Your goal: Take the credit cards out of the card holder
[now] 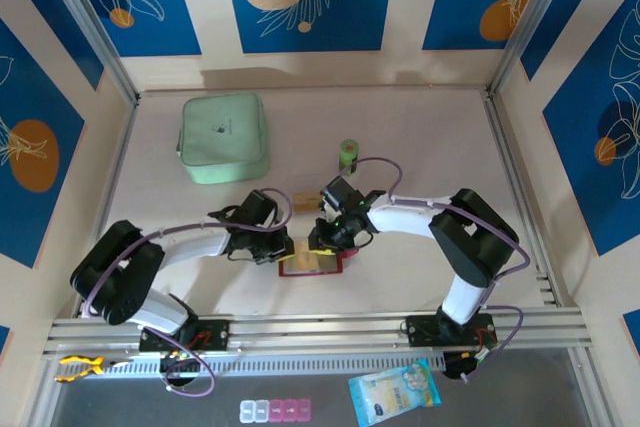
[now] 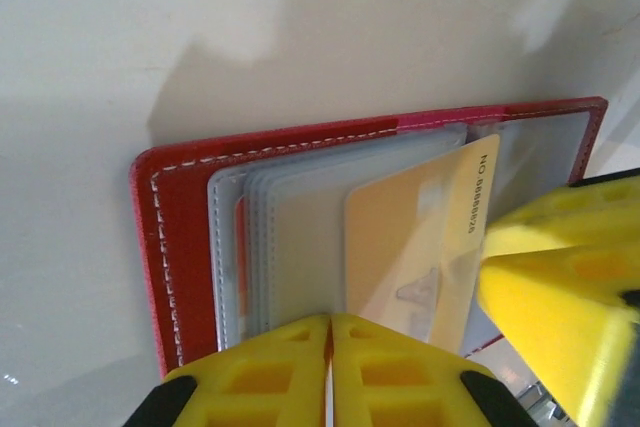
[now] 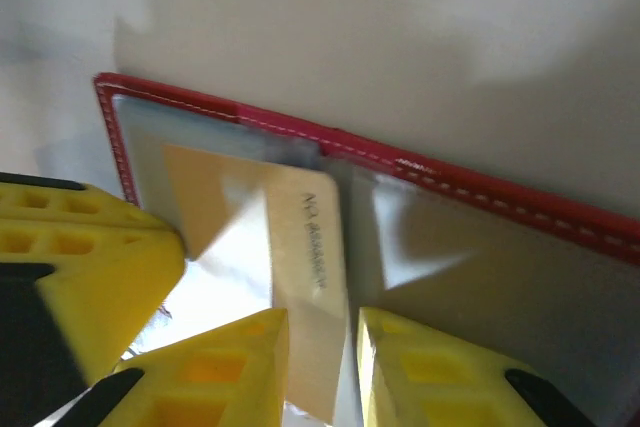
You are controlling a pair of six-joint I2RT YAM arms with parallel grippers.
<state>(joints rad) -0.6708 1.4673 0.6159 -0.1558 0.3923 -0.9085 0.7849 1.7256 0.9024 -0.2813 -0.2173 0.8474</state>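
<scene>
My left gripper point(image 2: 328, 335), fingers pressed together, sits at the open red card holder's point(image 2: 185, 237) edge. My right gripper point(image 3: 322, 337), fingers slightly parted, flanks the holder's orange-tan credit card point(image 3: 300, 237); I cannot tell whether it grips.

obst: green case point(image 1: 222, 137) back-L, green cyl point(image 1: 348, 154) back-ctr | free: tbl point(image 1: 440, 147) R

Pale beige tabletop point(image 1: 420, 147) carries an open red leather-look card holder point(image 1: 300, 269), tan rectangular card point(image 1: 305, 200), small green cylinder point(image 1: 348, 154) — and a mint-green zip case point(image 1: 223, 137).
</scene>
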